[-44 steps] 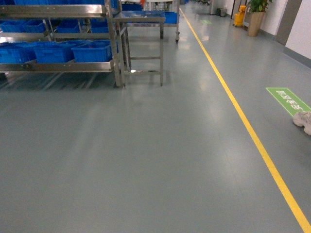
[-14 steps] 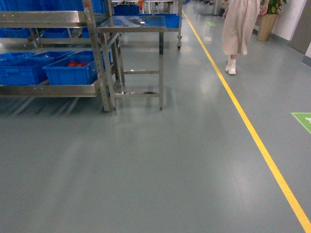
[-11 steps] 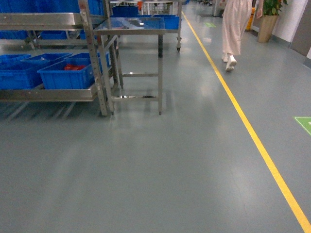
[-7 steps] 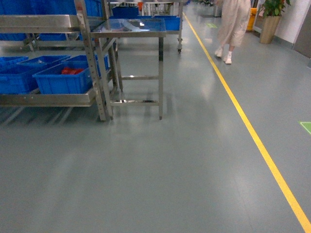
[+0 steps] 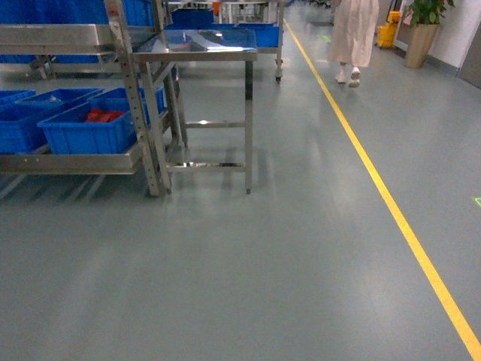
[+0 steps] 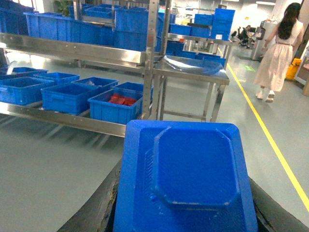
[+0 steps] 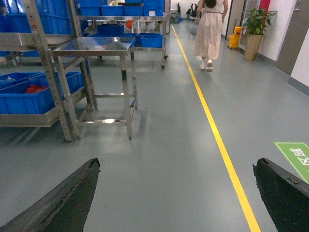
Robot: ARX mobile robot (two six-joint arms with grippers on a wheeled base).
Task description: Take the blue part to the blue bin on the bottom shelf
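The blue part (image 6: 186, 179), a flat tray-like piece with a raised octagonal middle, fills the lower left wrist view. My left gripper (image 6: 186, 198) is shut on it, black fingers (image 6: 101, 205) showing at both sides. Beyond it, several blue bins (image 6: 67, 96) sit on the bottom shelf (image 6: 72, 122) of a steel rack; the bin nearest the post (image 6: 117, 104) holds red pieces. The head view has the same bin (image 5: 83, 134) and bottom shelf (image 5: 71, 162) at the left, with no gripper in sight. My right gripper (image 7: 176, 166) is open over bare floor.
A steel table (image 5: 199, 47) stands against the rack's right post (image 5: 135, 105). A yellow floor line (image 5: 391, 203) runs up the aisle. A person in a light dress (image 5: 353, 30) walks away along it. A potted plant (image 5: 422, 30) stands far right.
The rack and steel table have drifted left and grown nearer in the head view. The person has walked farther up the aisle. The green floor sign has slid out at the right.
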